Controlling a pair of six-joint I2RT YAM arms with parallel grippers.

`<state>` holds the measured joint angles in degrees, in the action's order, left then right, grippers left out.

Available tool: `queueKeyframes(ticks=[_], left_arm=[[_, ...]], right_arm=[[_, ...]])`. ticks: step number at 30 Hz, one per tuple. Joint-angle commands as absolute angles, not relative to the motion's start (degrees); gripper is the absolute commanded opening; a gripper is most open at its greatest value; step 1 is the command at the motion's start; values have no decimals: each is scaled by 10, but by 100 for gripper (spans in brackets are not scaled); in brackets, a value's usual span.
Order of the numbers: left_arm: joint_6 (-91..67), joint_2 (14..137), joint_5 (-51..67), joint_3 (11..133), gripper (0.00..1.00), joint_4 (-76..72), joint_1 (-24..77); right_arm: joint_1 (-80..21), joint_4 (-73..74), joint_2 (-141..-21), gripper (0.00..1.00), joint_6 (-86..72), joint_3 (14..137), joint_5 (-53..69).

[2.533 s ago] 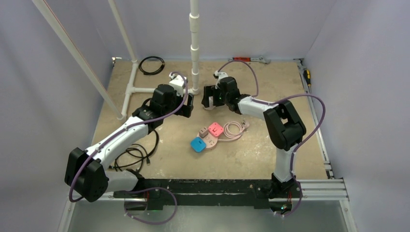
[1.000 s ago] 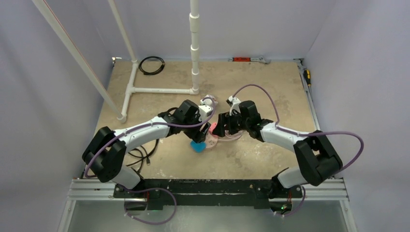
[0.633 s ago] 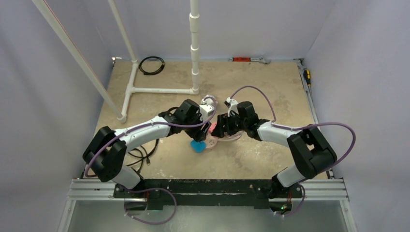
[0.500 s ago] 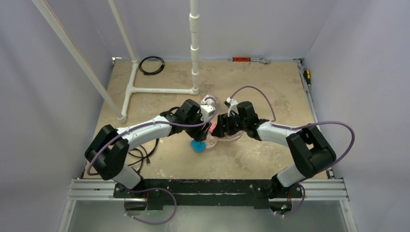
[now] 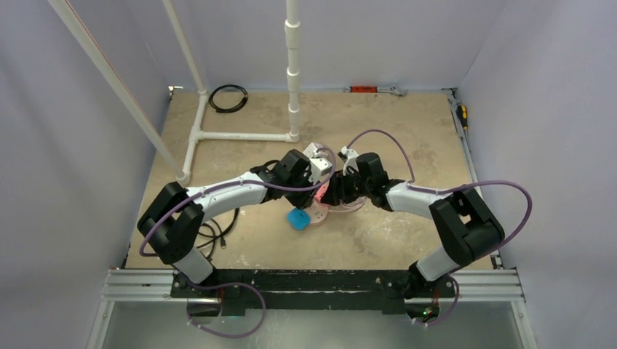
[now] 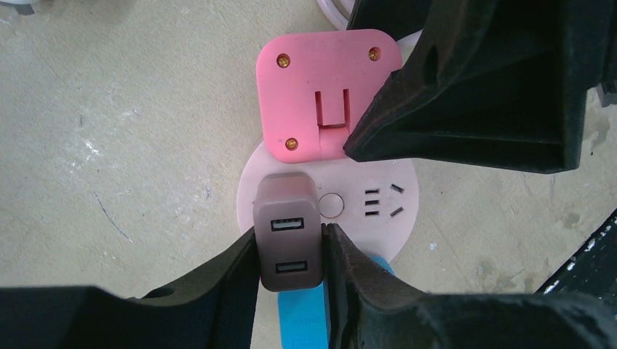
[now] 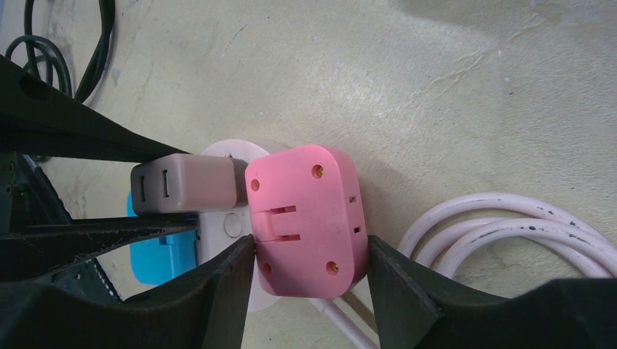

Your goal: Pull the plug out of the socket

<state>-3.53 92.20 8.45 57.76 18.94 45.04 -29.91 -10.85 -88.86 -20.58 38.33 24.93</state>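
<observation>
Closer now over the socket [image 6: 367, 218], left gripper [image 6: 289, 243] jaws tight on brown charger [image 6: 287, 218]; right gripper [image 7: 309, 251] jaws snug against pink plug [image 7: 305, 211]

Both arms come in low from the near side and meet almost nose to nose in the middle. The left arm [image 5: 218, 195] stretches forward and to its right, wrist tipped down. The left gripper [image 6: 289, 240] has its fingers [image 6: 240, 280] pressed against both sides of a brown plug [image 6: 289, 218]. The right arm [image 5: 415, 198] bends sharply at the elbow and reaches to its left. The right gripper [image 7: 311, 251] has its fingers [image 7: 218, 291] touching the two flanks of a pink plug [image 7: 305, 203].
</observation>
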Motion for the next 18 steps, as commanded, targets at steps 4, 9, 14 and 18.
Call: queueKeyframes(ticks=[4, 9, 14, 18], left_arm=[[-17, 920, 48, 598, 22, 187, 463], [-16, 923, 45, 598, 14, 189, 463], [-16, 922, 36, 599, 8, 191, 463], [-17, 921, 32, 599, 4, 193, 463]], right_arm=[[-297, -151, -840, 55, -203, 369, 229], [-298, -167, -794, 54, -199, 347, 222], [-298, -191, -767, 53, -201, 327, 246], [-299, -210, -759, 52, -203, 317, 270]])
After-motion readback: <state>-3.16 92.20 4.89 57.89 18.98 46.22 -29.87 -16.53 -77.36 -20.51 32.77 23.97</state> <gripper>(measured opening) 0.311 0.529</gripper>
